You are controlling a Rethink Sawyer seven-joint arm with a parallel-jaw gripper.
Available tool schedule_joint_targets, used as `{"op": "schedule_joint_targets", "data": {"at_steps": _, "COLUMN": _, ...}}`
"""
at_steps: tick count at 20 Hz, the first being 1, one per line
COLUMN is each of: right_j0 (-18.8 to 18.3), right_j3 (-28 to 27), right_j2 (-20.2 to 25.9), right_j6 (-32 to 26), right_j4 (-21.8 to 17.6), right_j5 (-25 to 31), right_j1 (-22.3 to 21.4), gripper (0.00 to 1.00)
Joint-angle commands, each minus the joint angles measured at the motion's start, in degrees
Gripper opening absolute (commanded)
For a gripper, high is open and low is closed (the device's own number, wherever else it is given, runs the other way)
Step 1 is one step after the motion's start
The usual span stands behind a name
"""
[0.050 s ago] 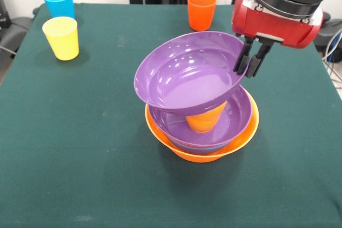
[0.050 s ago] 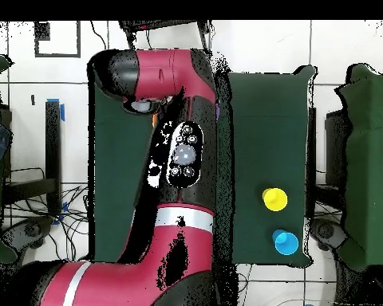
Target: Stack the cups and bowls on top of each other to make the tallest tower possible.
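The tower stands mid-table: a large orange bowl (image 1: 247,133) at the base, a blue bowl's edge (image 1: 209,148) just showing inside it, then a purple bowl (image 1: 238,115) with an orange cup (image 1: 204,122) upright in it. A second purple bowl (image 1: 184,76) leans tilted on that cup, its right rim raised. My gripper (image 1: 250,60) is shut on that raised rim, one finger (image 1: 243,61) inside the bowl and the other outside. In the overhead view the arm hides the tower and the gripper.
Three cups stand apart on the green table (image 1: 80,142): light blue (image 1: 59,2) and yellow (image 1: 61,37) at the far left, red-orange (image 1: 201,10) at the back behind the tower. The overhead view shows the yellow cup (image 2: 274,198) and light blue cup (image 2: 285,241).
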Motion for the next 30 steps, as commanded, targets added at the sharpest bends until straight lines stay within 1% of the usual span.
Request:
{"op": "schedule_joint_targets", "data": {"at_steps": 1, "right_j0": 2.11, "right_j3": -2.77, "right_j2": 1.21, "right_j6": 5.77, "right_j4": -2.23, "right_j5": 3.15, "right_j1": 1.53, "gripper": 0.00}}
{"op": "schedule_joint_targets", "data": {"at_steps": 8, "right_j0": 3.40, "right_j3": -5.31, "right_j2": -0.75, "right_j6": 7.11, "right_j4": -1.80, "right_j5": 4.45, "right_j1": 3.12, "gripper": 0.00}}
{"op": "schedule_joint_targets", "data": {"at_steps": 21, "right_j0": 5.16, "right_j3": -6.73, "right_j2": -3.35, "right_j6": 9.05, "right_j4": -0.22, "right_j5": 4.62, "right_j1": 4.58, "gripper": 0.00}}
{"op": "schedule_joint_targets", "data": {"at_steps": 30, "right_j0": 5.27, "right_j3": -7.50, "right_j2": -4.07, "right_j6": 9.31, "right_j4": 1.09, "right_j5": 5.05, "right_j1": 5.26, "gripper": 0.00}}
